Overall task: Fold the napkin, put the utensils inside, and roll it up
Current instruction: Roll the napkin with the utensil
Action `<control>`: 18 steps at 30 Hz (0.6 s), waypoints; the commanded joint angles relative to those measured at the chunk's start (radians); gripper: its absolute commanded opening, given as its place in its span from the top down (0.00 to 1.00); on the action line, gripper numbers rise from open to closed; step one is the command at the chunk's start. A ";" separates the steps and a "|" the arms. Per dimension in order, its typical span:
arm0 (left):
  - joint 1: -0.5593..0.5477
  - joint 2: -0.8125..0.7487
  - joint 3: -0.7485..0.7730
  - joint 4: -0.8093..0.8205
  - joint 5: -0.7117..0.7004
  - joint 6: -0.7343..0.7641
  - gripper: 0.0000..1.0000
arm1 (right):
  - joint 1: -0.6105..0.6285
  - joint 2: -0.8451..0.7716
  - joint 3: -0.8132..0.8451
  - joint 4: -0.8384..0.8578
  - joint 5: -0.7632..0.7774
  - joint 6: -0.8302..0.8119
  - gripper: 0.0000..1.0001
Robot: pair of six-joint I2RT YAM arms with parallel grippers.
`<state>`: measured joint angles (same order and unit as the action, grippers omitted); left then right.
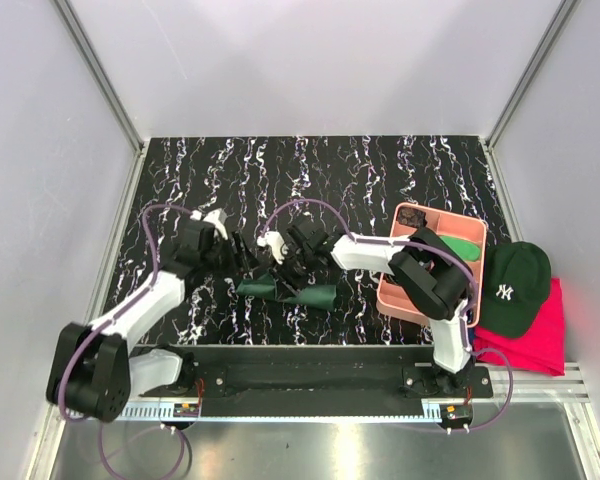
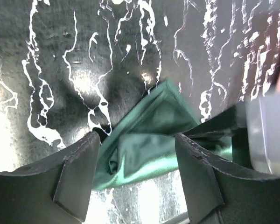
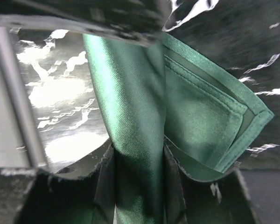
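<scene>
On table (image 1: 380,170): bunched napkin (image 1: 320,296) partly hidden under claws; right claw (image 3: 137,172) pinching fold; left claw (image 2: 136,144) open over corner.

napkin (image 1: 288,291) laid on table (image 1: 380,170) at centre-front, tray (image 1: 384,295) set at 3 o'clock of napkin, cap (image 1: 515,285) placed at 3 o'clock of tray, rested upon cloth (image 1: 542,342) spread at tray's 4 o'clock

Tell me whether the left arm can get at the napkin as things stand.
Probably yes: the left claw hangs open right over the napkin, nothing between; the right claw only pinches a fold.
</scene>
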<state>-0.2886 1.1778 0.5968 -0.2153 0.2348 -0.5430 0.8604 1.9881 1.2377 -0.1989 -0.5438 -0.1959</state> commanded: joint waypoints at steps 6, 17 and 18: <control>0.003 -0.175 -0.181 0.205 0.052 0.002 0.33 | -0.077 0.116 0.057 -0.086 -0.320 0.159 0.58; 0.003 -0.099 -0.227 0.293 0.101 0.008 0.47 | -0.104 0.187 0.098 -0.100 -0.364 0.190 0.56; 0.003 -0.093 -0.227 0.297 0.101 0.011 0.49 | -0.106 0.192 0.101 -0.100 -0.364 0.190 0.56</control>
<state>-0.2878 1.0595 0.3759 -0.0162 0.3088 -0.5495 0.7582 2.1326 1.3209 -0.2459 -0.9192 -0.0082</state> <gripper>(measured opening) 0.548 0.439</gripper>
